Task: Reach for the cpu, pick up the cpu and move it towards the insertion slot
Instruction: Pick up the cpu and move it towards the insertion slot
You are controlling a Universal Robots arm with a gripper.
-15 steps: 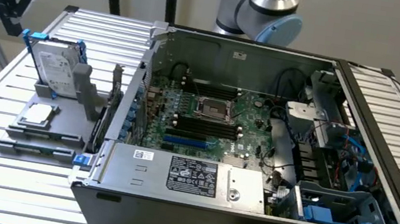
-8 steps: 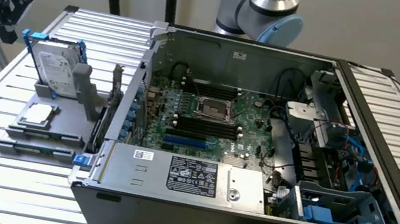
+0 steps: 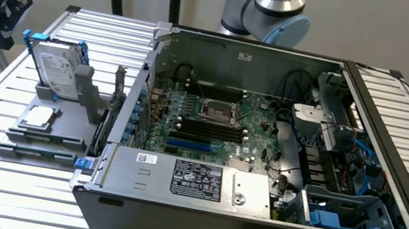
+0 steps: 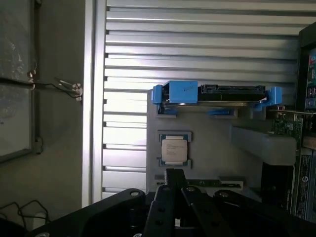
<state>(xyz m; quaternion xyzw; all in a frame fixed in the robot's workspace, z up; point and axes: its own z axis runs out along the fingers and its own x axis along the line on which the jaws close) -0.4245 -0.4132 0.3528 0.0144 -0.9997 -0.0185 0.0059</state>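
claw (image 4: pixel 174 174) tips pressed together, gripping nothing, not touching anything. nearest thing = cpu (image 4: pixel 174 149). chip lies flat, metal top up, in own little cradle on grey holder (image 4: pixel 207 131), guessing so it can't slide. cradle lips hug two edges, other two look free. hard drive (image 4: pixel 217 94) stands on edge just beyond. insertion slot (image 3: pixel 219 111) well apart, down inside pc case (image 3: pixel 172 219), case wall in between.
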